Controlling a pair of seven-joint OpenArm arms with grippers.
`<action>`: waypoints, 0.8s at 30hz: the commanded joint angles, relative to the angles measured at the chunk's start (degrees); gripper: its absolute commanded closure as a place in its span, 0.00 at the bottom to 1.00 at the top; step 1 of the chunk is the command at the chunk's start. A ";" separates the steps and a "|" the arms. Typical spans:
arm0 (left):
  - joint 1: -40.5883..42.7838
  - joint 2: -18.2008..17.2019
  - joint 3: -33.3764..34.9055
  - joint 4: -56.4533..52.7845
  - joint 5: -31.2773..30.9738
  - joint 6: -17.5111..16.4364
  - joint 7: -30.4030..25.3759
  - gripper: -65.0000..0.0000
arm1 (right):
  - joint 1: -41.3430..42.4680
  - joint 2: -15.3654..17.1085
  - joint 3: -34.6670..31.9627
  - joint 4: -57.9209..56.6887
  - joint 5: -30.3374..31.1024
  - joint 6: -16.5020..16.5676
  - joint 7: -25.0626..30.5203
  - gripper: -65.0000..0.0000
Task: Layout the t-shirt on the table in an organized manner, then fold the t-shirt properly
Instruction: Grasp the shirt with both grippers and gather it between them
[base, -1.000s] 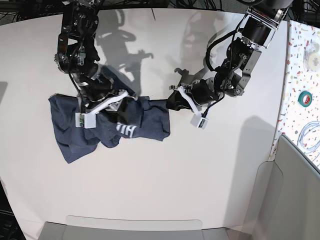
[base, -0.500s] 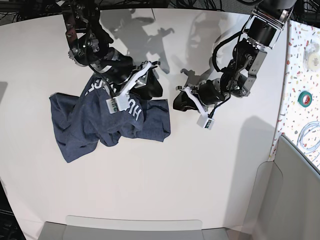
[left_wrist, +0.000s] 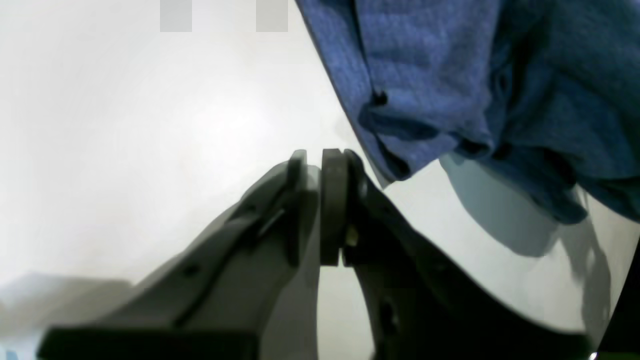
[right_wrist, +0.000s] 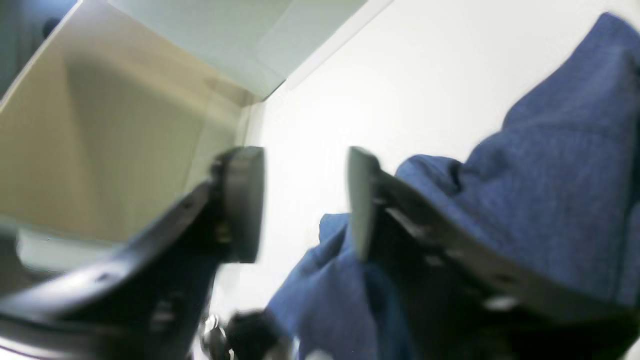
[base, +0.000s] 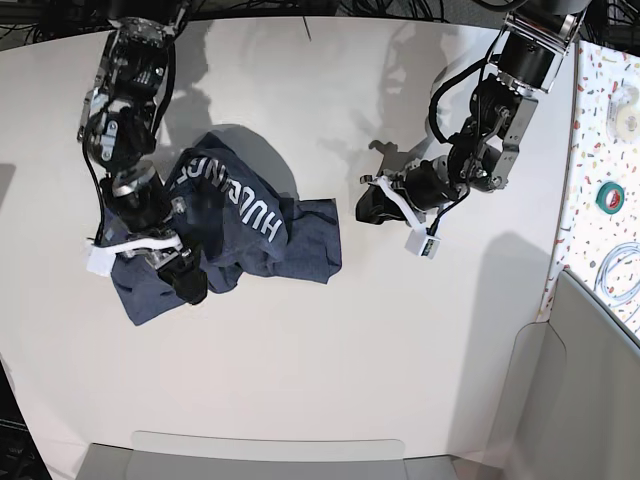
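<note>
The dark navy t-shirt (base: 230, 235) lies crumpled on the left half of the white table (base: 320, 370), with white lettering showing on an upper fold. My right gripper (base: 187, 282) is over the shirt's lower left part. The right wrist view shows its fingers (right_wrist: 247, 200) apart, with blue cloth (right_wrist: 550, 200) behind and below them and nothing pinched. My left gripper (base: 368, 208) hovers just right of the shirt's right edge. Its fingers (left_wrist: 332, 200) are pressed together on nothing, and the shirt's hem (left_wrist: 450, 75) lies beyond them.
A speckled surface (base: 600, 240) runs along the right edge; on it are a green tape roll (base: 611, 195), a white roll (base: 626, 100) and coiled cable (base: 620, 275). A grey panel (base: 580, 400) stands at the lower right, a pale tray (base: 270, 455) along the front.
My right arm swung from above the shirt's top down to its lower left and opened, letting the lifted cloth drop. The lettered fold now lies on top. My left gripper drifted slightly right.
</note>
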 joint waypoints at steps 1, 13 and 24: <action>-0.39 -0.46 -0.09 0.21 1.03 0.61 1.92 0.93 | 1.20 -0.27 -0.14 -0.96 1.17 -0.36 0.50 0.48; -0.30 -0.46 -0.09 0.21 1.03 0.61 1.92 0.93 | -4.08 -1.07 -1.99 -3.68 4.86 -7.65 -0.81 0.49; -0.30 -0.46 -0.17 0.21 1.03 0.61 1.92 0.93 | 0.93 -1.07 -3.57 -11.51 4.78 -7.57 -6.09 0.89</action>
